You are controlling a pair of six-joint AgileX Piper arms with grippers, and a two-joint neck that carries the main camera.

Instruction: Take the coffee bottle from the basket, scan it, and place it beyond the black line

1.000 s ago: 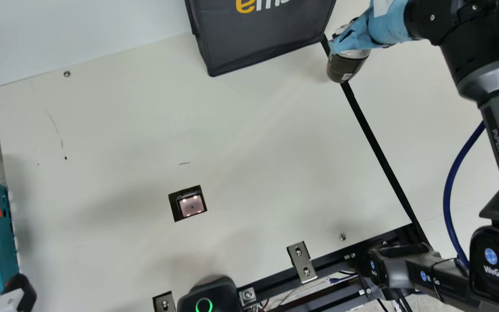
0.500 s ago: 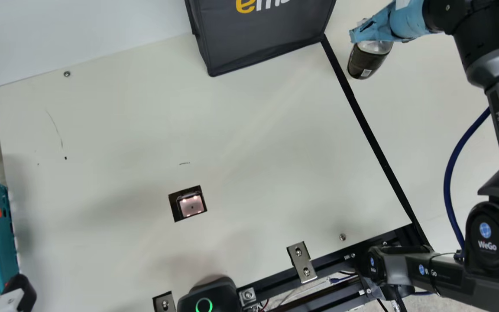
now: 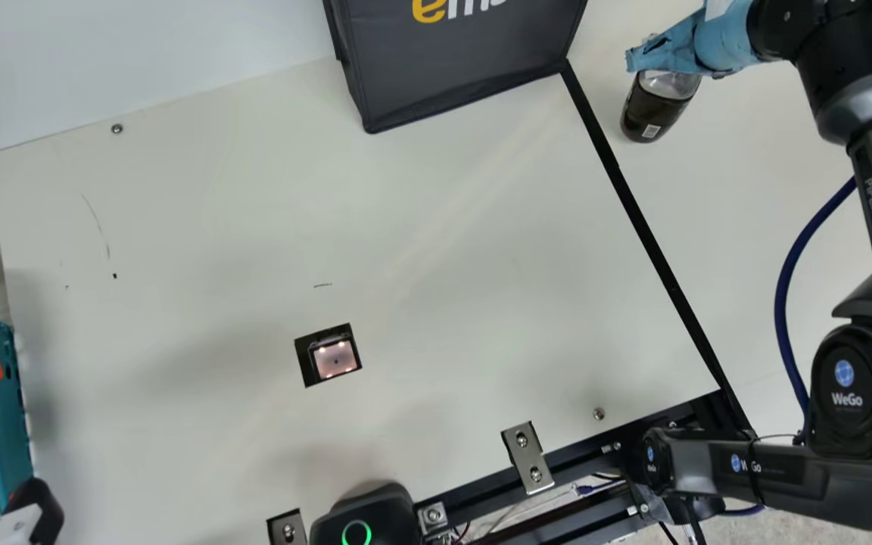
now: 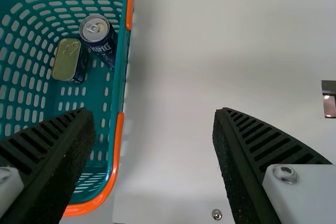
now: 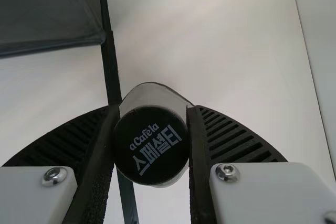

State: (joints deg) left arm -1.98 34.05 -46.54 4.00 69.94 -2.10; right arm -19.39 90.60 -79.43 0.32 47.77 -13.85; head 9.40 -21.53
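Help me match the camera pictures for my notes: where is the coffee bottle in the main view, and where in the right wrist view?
Main view: the coffee bottle is near the top right corner, to the right of the line.
Right wrist view: cap toward the camera, at the lower middle, between the right gripper's fingers.
Shared landmark: the black line.

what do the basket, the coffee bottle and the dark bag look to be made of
Basket: satin moulded plastic, by its slotted teal walls.
Coffee bottle: glossy clear plastic, probably, since its shoulder looks see-through; glass isn't ruled out.
Dark bag: matt synthetic fabric, most likely, judging by its soft creases and edge seams.
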